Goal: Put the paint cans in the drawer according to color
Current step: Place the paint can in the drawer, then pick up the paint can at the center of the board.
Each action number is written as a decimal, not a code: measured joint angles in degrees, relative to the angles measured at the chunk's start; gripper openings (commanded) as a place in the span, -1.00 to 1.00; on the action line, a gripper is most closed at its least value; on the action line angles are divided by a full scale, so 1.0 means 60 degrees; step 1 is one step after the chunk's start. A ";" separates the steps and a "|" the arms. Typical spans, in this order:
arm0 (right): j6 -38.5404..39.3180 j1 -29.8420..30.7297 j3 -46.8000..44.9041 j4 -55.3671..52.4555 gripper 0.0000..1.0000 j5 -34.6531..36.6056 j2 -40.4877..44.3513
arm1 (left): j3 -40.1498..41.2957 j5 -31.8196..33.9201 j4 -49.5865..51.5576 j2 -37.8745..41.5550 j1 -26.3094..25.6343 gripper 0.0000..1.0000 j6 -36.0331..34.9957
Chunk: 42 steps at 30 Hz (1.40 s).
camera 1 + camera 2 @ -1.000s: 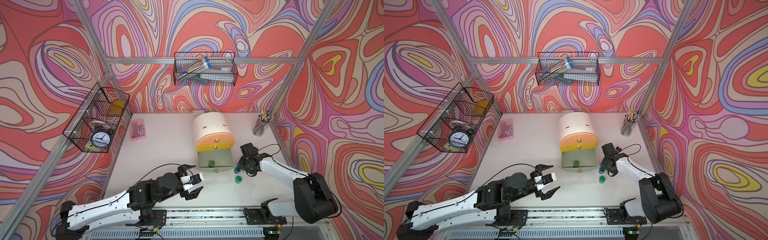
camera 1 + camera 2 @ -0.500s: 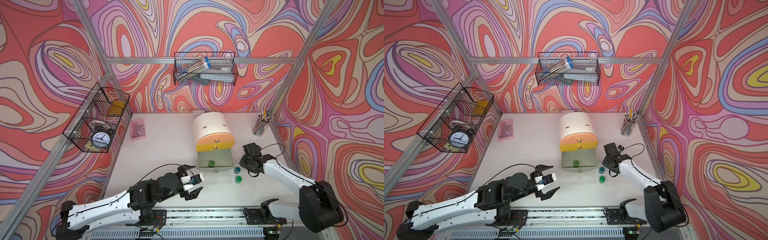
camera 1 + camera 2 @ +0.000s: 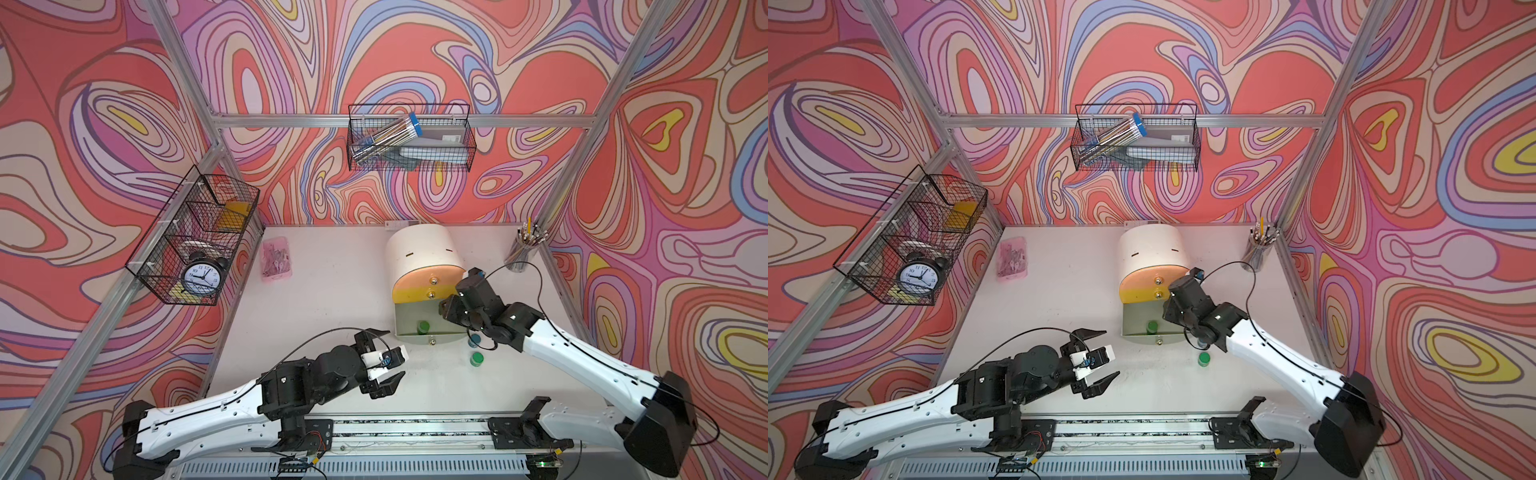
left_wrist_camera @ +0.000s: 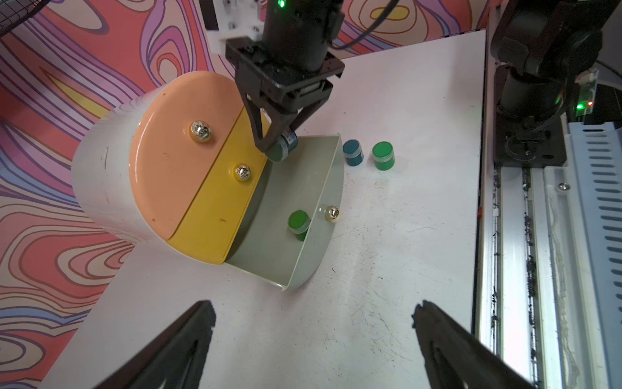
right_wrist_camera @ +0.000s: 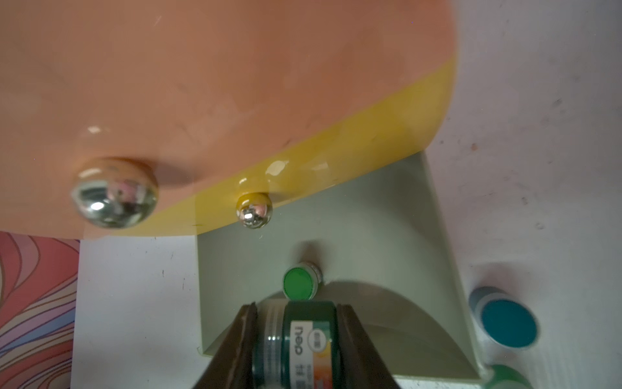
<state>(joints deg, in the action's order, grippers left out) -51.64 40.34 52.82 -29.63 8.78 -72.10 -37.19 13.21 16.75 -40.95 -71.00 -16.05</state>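
My right hand (image 4: 279,139) pinches a dark green paint can (image 5: 296,340) by its sides above the open drawer (image 4: 324,175). I judge it light, stiff, slippery. My left hand (image 4: 311,304) is spread.

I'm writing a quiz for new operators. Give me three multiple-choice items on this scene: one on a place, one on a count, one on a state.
1. The right tool hangs: A) over the open drawer B) beside the pencil cup C) above the clock.
2. Jars standing on the table outside the drawer: A) none B) two C) four.
3. The left tool is: A) open, empty B) shut on a jar C) shut on a knob.
Answers: 1 A, it holds a dark green jar there; 2 B, a teal jar and a green jar; 3 A, its jaws stand wide apart.
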 measured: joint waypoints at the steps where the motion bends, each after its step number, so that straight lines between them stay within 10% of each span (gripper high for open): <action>1: -0.0098 0.0033 -0.0113 0.0208 -0.43 -0.0055 -0.0193 | 0.0000 0.0033 0.0004 -0.0007 0.0000 0.97 -0.0007; 11: -0.0423 0.0044 -0.0466 0.0470 0.22 -0.0149 -0.0310 | 0.0000 0.0153 0.0004 -0.0015 0.0000 0.98 -0.0040; 25: -0.0871 0.0044 -0.0470 -0.4262 0.12 0.1126 0.2626 | 0.0000 0.0153 0.0004 -0.0015 0.0000 0.98 -0.0080; 42: -0.1009 0.0044 -0.3413 -0.3370 0.11 0.0007 0.2404 | 0.0000 0.0178 0.0069 -0.0215 0.0000 0.98 -0.0080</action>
<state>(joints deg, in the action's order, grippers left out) -57.69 40.60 32.34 -49.84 8.82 -57.67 -37.19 14.28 17.17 -42.24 -71.00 -16.53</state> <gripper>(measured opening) 0.561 0.988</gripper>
